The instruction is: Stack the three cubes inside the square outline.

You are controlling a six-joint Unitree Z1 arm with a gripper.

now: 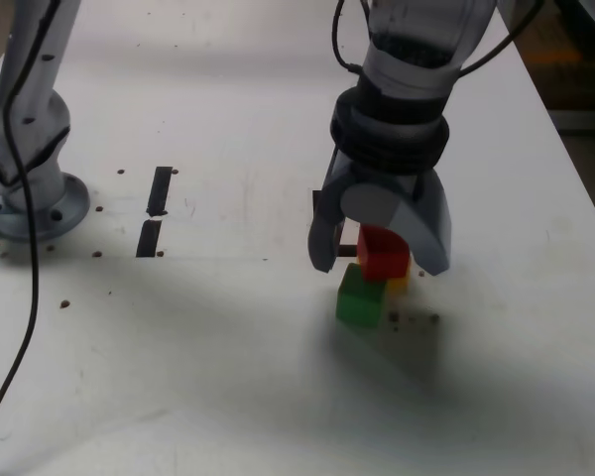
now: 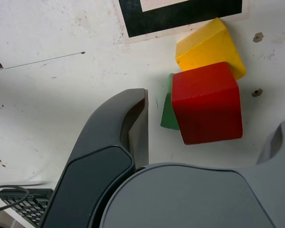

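The red cube (image 1: 382, 253) (image 2: 208, 102) sits highest, resting across the yellow cube (image 1: 400, 283) (image 2: 206, 45) and the green cube (image 1: 360, 299) (image 2: 168, 114), which lie side by side on the white table. My gripper (image 1: 379, 264) (image 2: 209, 118) hangs straight over them, open, with one finger on each side of the red cube and a gap to each. The square outline (image 2: 180, 16) lies just beyond the yellow cube, and all three cubes are outside it. In the exterior view only a sliver of the outline (image 1: 317, 201) shows behind the gripper.
Two short black tape strips (image 1: 160, 190) (image 1: 149, 238) lie at the exterior view's left. My own arm's grey base (image 1: 35, 198) stands at the far left with a black cable (image 1: 25, 297) trailing down. The table's edge (image 1: 575, 149) runs along the right. A keyboard (image 2: 23, 204) shows in the wrist view.
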